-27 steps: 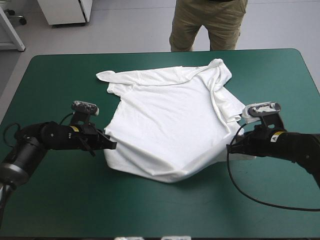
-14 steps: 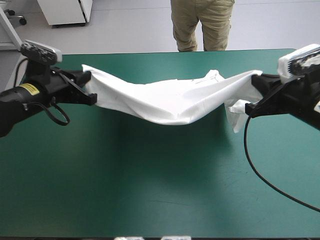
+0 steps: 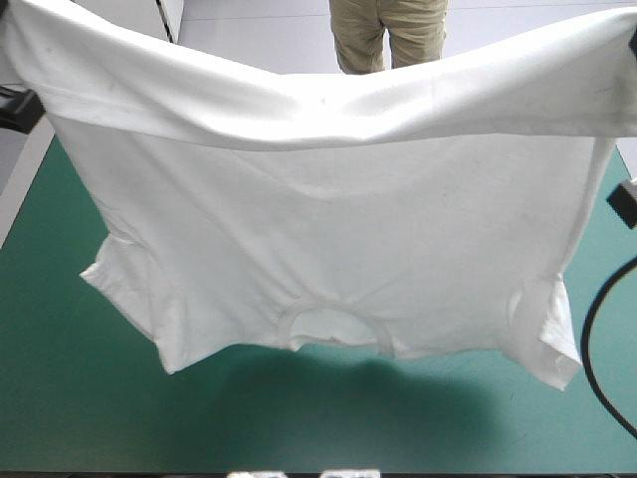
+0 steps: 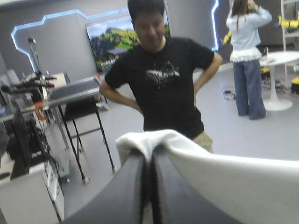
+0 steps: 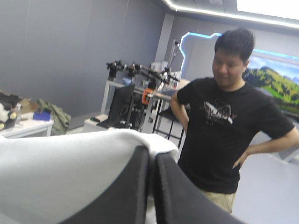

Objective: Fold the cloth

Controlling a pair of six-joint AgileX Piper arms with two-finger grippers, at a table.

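Shirt (image 3: 328, 229) held aloft for spreading

It hangs collar-down above the bench (image 3: 60, 418), stretched between both arms (the spreading step, by my reckoning). Next move calls for lowering it flat without slack. Left fingers (image 4: 124, 196) and right fingers (image 5: 187, 200) are each all but closed, pinching its upper edge
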